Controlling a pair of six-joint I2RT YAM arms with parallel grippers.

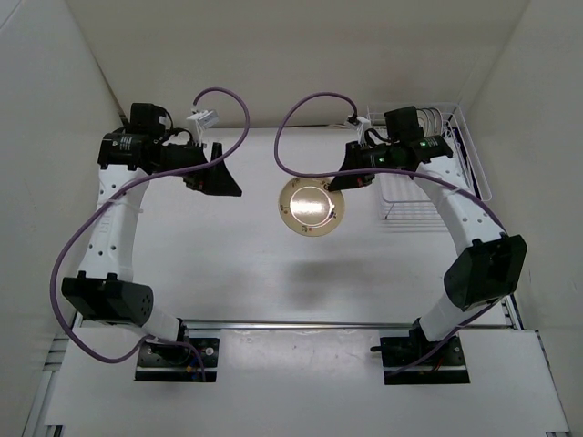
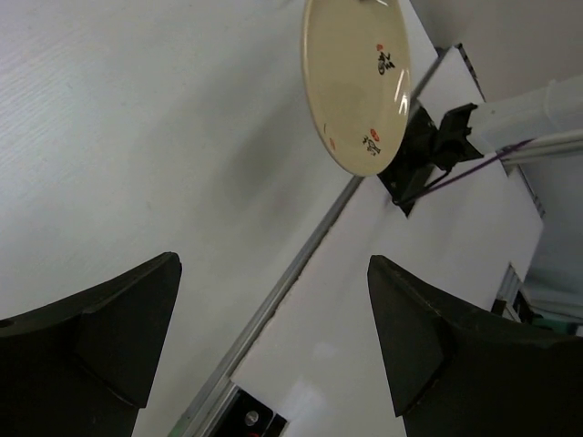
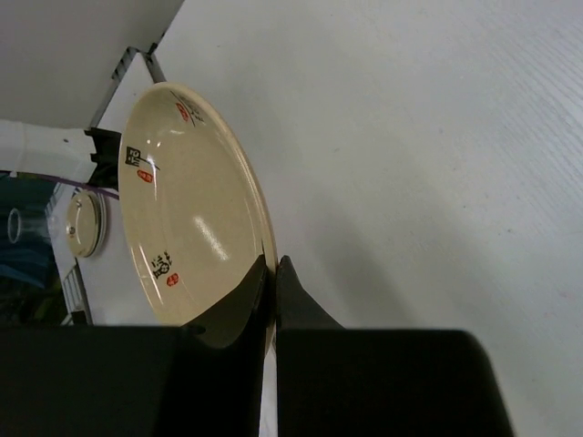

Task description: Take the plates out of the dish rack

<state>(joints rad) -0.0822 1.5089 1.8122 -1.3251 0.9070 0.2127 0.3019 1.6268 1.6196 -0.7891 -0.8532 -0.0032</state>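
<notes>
The tan plate (image 1: 311, 204) is out of the dish rack (image 1: 414, 205) and sits at the centre of the overhead frame, clamped by its rim in the right hand (image 1: 349, 179). The right wrist view shows this closely: the two black fingers (image 3: 239, 296) are pressed together on the plate's edge at lower centre, and the plate's cream face, with small dark characters and red marks near the rim, fills the left half of that frame. The plate is clear of the white bench (image 1: 228, 264); a soft shadow lies on the bench below it in the overhead frame, apart from the plate itself. The dish rack stands at the upper right of the overhead frame, against the side wall. Its near section shows only thin white wire bars with the bench showing through, and the far section shows beyond the right arm, with plates standing in it. The left hand (image 1: 221, 185) hangs at the upper left of the overhead frame, well apart from the plate. In its own wrist view its fingers (image 2: 109, 337) stand wide apart with only bare bench between them, and the plate appears tilted, edge toward the camera, at the top right.
</notes>
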